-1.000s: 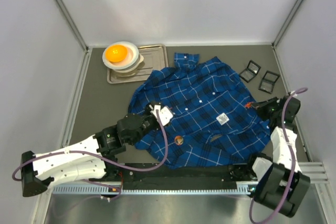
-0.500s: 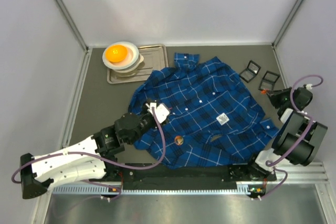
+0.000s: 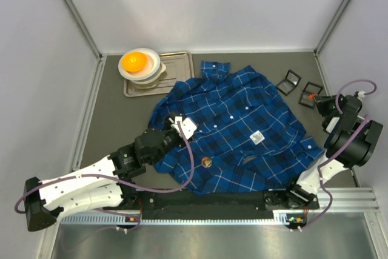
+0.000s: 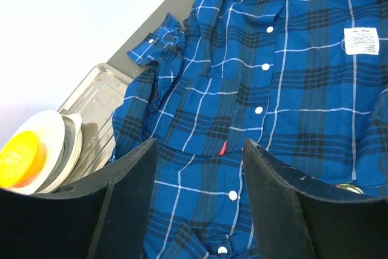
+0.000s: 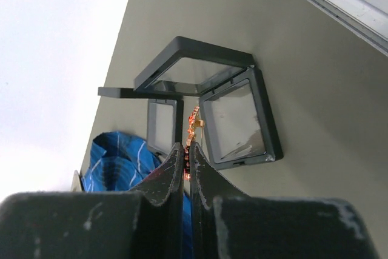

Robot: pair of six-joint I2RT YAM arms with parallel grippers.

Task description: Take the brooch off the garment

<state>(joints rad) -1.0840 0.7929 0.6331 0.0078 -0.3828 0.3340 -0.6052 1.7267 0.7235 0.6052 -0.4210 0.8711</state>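
The dark-blue plaid garment lies spread in the middle of the table and also fills the left wrist view. My right gripper is shut on a small orange-gold brooch, held off the garment just above an open black box. In the top view the right gripper is at the far right by that box. A second round brooch sits on the shirt's near part. My left gripper is open and empty, hovering over the shirt's left side.
A second open black box lies beside the first, off the shirt's right shoulder. A metal tray with stacked bowls and an orange bowl stands at the back left, also in the left wrist view. Walls close in on both sides.
My right arm has swung from the shirt's right edge back and right to the black boxes, carrying the brooch. My left arm has barely moved.
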